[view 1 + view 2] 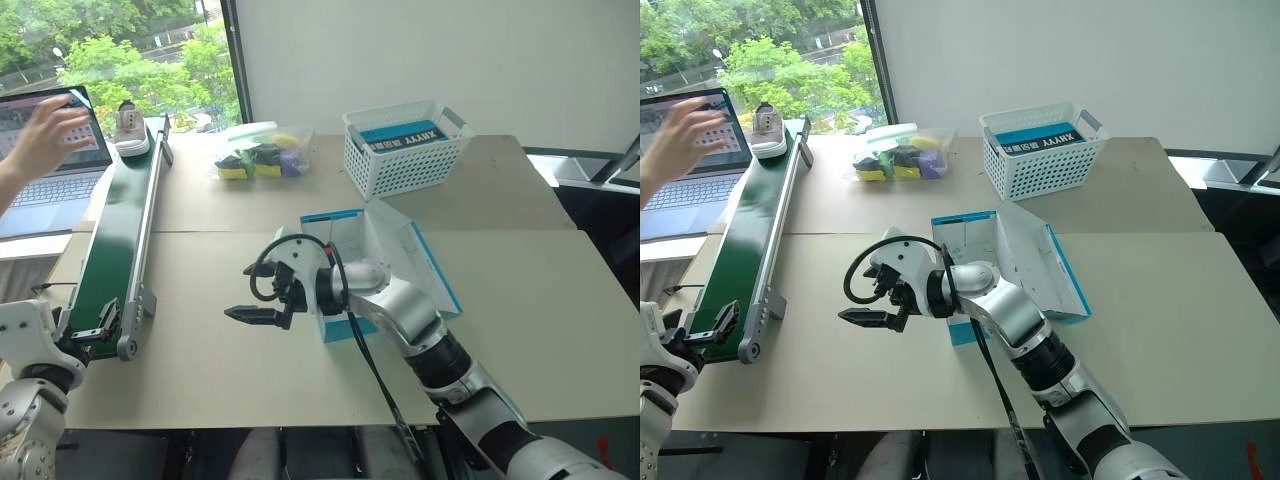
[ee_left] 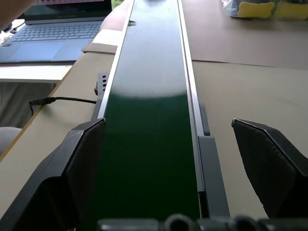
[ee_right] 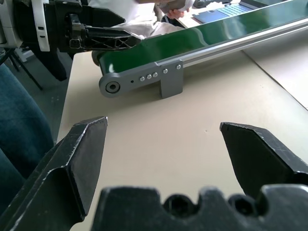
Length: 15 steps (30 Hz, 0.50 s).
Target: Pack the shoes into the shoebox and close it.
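Left eye view: one shoe (image 1: 128, 128) at far end of conveyor belt (image 1: 115, 240), along desk's (image 1: 520, 300) left edge. Shoebox (image 1: 385, 265) open, mid-desk. Left gripper (image 1: 92, 323) spread wide, empty, at belt's near end. Right gripper (image 1: 255, 315) spread wide, empty, beside shoebox.

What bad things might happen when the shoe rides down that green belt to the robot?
1. Only one shoe sits at the far end of the belt; it might slide off the near end if the open left gripper closes late.
2. The right gripper hovers open over the table to the left of the shoebox, so swinging back might knock the box.
3. A person's hand is near the belt's far end and could get bumped.
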Motion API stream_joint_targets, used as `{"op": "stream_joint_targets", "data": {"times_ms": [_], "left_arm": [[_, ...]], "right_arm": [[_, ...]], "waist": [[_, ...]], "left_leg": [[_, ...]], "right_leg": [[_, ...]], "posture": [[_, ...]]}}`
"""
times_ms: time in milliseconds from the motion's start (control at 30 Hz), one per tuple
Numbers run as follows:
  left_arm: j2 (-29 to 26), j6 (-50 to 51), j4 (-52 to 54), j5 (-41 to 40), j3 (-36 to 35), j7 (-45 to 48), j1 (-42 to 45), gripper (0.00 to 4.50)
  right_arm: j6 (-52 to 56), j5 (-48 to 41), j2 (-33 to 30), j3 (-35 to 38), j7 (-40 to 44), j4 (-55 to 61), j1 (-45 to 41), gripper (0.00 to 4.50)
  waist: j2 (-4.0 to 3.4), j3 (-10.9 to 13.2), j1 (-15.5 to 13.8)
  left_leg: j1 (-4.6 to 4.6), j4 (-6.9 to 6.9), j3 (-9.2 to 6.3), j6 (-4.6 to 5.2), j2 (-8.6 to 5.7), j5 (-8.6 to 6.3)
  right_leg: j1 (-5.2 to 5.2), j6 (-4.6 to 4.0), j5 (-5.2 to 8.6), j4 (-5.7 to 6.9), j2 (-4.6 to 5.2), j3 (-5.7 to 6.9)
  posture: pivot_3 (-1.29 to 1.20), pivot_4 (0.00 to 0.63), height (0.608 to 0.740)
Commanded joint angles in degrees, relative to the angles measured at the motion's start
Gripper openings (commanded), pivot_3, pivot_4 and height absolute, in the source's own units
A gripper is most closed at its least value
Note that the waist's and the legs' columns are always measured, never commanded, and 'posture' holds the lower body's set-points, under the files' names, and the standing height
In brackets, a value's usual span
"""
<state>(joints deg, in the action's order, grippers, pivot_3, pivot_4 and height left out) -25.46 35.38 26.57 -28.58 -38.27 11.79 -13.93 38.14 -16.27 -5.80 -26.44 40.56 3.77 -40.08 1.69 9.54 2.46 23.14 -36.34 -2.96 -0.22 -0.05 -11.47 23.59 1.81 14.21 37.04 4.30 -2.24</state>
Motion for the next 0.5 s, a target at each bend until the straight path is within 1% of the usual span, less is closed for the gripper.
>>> {"op": "stream_joint_targets", "data": {"times_ms": [33, 267, 500], "left_arm": [[-0.6, -0.1, -0.4, 1.0, 0.7, -0.3, 0.5, 4.50], [-0.8, -0.2, -1.9, 1.9, 1.0, -0.5, 0.5, 4.50], [-0.6, -0.6, -2.4, 2.6, 1.0, -1.2, 0.7, 4.50]], "right_arm": [[-2.4, 1.7, 1.8, 2.1, -2.4, -1.9, -1.9, 4.44], [-2.4, 2.9, 2.0, 2.3, -2.4, -2.4, -1.6, 4.44], [-2.1, 3.9, 2.1, 2.2, -2.4, -1.7, -0.8, 4.44]], "waist": [[0.00, 0.0, 0.0], [0.00, 0.0, 0.0], [0.01, 0.0, 0.0]], "left_leg": [[0.00, 0.02, 0.00, 0.00, 0.00, 0.00], [0.14, 0.04, -0.02, -0.01, 0.01, 0.00], [0.16, 0.04, -0.02, -0.01, 0.01, 0.00]], "right_leg": [[0.02, 0.00, 0.00, 0.00, 0.01, -0.03], [0.30, -0.01, -0.01, 0.08, 0.02, -0.13], [0.35, -0.03, -0.03, 0.08, 0.03, -0.14]], "posture": [[0.00, 0.150, 0.739], [0.00, 0.150, 0.739], [0.00, 0.150, 0.739]]}}
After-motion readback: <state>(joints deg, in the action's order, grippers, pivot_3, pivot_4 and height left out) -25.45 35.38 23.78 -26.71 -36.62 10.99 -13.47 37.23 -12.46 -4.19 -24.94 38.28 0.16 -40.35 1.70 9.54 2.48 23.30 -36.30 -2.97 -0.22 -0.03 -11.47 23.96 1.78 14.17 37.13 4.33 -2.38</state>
